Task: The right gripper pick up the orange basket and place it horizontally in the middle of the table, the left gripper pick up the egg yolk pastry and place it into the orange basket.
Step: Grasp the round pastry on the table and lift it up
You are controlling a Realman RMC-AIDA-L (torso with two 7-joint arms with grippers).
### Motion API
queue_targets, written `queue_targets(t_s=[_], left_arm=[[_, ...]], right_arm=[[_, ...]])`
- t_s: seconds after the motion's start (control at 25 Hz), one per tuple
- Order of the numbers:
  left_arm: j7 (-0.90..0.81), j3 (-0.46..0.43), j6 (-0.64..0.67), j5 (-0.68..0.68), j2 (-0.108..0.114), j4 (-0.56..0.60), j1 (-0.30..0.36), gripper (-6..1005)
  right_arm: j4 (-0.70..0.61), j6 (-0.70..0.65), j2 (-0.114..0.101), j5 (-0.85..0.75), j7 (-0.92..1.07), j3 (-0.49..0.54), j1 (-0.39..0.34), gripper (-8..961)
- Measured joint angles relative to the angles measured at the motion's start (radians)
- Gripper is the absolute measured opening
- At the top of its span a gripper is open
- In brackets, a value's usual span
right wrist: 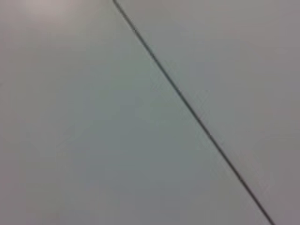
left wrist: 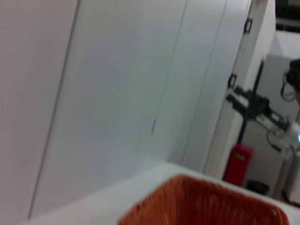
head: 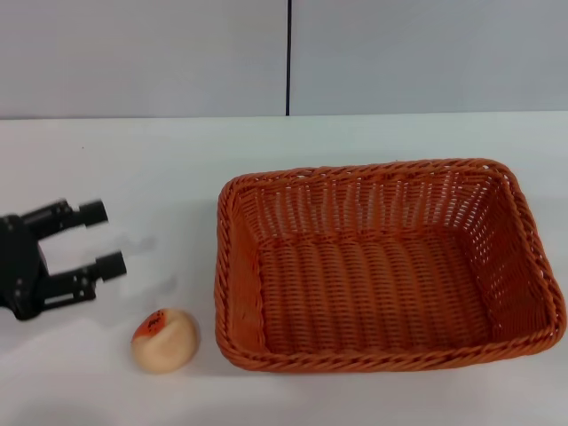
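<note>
The orange basket lies lengthwise across the middle-right of the white table, empty inside. Its rim also shows in the left wrist view as the orange basket. The egg yolk pastry, a pale round bun with an orange-red patch, sits on the table just left of the basket's near left corner. My left gripper hovers at the left edge, open, its two black fingers pointing right, a short way behind and left of the pastry. The right gripper shows only in the left wrist view.
A grey wall with a dark vertical seam stands behind the table. The right wrist view shows only the wall and its seam. A red box and a stand show beyond the table in the left wrist view.
</note>
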Motion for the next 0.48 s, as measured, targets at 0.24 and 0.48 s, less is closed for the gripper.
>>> queue_targets(t_s=[0.24, 0.48], left_arm=[[0.007, 0.000, 0.032, 0.129, -0.013, 0.008, 0.006, 796], [0.006, 0.004, 0.076, 0.206, -0.034, 0.010, 0.003, 797]], right_arm=[[0.011, 0.001, 0.005, 0.001, -0.008, 0.025, 0.009, 524], [0.017, 0.001, 0.011, 0.002, -0.028, 0.034, 0.021, 524]])
